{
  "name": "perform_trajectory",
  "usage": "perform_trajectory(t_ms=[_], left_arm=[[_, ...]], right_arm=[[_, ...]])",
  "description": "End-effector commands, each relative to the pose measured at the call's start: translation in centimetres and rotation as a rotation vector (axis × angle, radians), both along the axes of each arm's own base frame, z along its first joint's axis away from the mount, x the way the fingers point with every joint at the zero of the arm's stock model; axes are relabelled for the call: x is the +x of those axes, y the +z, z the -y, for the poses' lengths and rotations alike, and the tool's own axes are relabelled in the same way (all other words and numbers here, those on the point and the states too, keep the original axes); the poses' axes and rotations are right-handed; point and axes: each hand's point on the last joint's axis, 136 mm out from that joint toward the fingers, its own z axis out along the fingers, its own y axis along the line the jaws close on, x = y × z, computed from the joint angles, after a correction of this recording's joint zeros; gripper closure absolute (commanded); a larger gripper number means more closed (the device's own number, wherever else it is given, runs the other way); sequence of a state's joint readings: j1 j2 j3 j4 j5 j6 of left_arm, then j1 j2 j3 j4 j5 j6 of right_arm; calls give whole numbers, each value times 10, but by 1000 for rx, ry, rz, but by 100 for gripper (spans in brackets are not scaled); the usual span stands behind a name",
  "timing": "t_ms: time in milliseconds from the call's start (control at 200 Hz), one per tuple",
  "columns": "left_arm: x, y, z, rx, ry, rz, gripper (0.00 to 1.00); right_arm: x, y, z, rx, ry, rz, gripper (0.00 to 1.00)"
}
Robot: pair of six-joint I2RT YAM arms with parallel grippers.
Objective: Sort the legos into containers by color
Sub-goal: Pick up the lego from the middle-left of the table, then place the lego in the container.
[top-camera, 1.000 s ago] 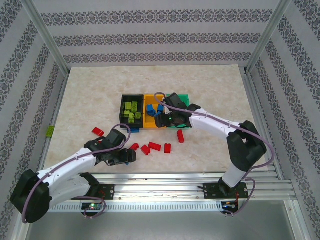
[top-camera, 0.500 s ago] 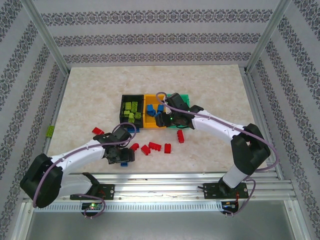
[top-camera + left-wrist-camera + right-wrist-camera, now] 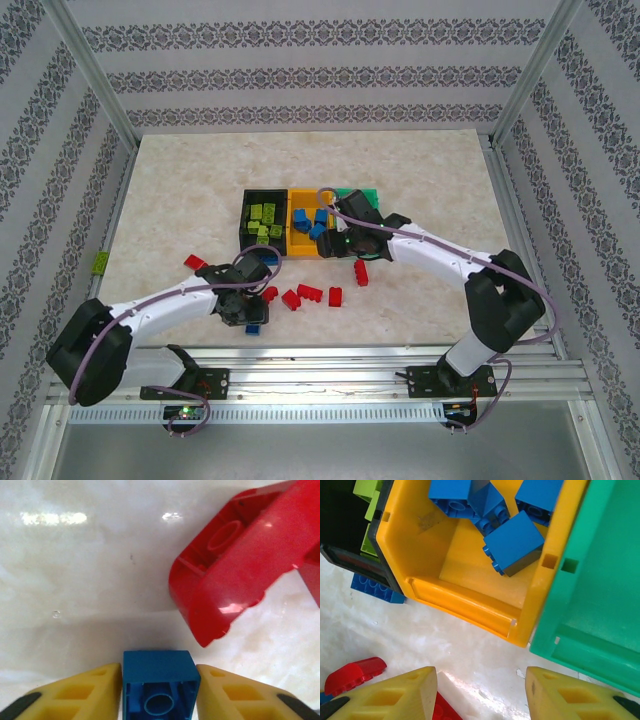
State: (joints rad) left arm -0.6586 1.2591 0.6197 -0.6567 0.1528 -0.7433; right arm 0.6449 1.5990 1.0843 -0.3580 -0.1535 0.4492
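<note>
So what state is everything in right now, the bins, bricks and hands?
Left hand, closed on the blue brick.
Right hand, open, nothing between its fingers.
Black bin, upright, holding lime green bricks.
Orange bin, upright, holding blue bricks.
Green bin, upright, visible part bare.
Red bricks, loose on the table.

- Orange rectangular open-top plastic bin (image 3: 470,607): centre of frame, holds cluster of blue studded plastic bricks (image 3: 512,542), about four, jumbled toward far end.
- Green plastic bin (image 3: 600,595): touching orange bin's side, frame right; visible interior bare.
- Black plastic bin (image 3: 340,525): frame upper left, against orange bin; lime green bricks (image 3: 370,490) inside.
- Flat blue studded brick (image 3: 370,587): on table, against black bin's near wall.
- Red rounded brick (image 3: 352,675): lower left, on pale marbled tabletop (image 3: 395,630).
- Right gripper (image 3: 482,700): yellow fingers (image 3: 395,697) spread apart over table, near orange bin's front lip.
</note>
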Motion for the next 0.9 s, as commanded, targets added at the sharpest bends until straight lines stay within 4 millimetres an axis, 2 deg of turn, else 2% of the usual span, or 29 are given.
perform_trajectory(t_ms=[0,185,330,430,550,665,894], left_arm=[[-2,13,1,-15,12,18,65],[12,33,13,-71,12,83,68],[38,58,31,-113,-21,156,68],[63,78,48,-128,-60,198,67],[98,92,63,-107,-112,219,67],[137,97,77,-83,-156,220,67],[210,99,104,-62,-235,211,65]], right_arm=[[3,10,8,5,-31,35,50],[4,8,12,0,-27,33,50],[4,8,15,8,-28,40,50],[3,9,21,13,-36,47,50],[-5,14,24,47,-38,24,50],[-16,17,34,36,-38,29,49],[-43,10,52,40,-49,3,49]])
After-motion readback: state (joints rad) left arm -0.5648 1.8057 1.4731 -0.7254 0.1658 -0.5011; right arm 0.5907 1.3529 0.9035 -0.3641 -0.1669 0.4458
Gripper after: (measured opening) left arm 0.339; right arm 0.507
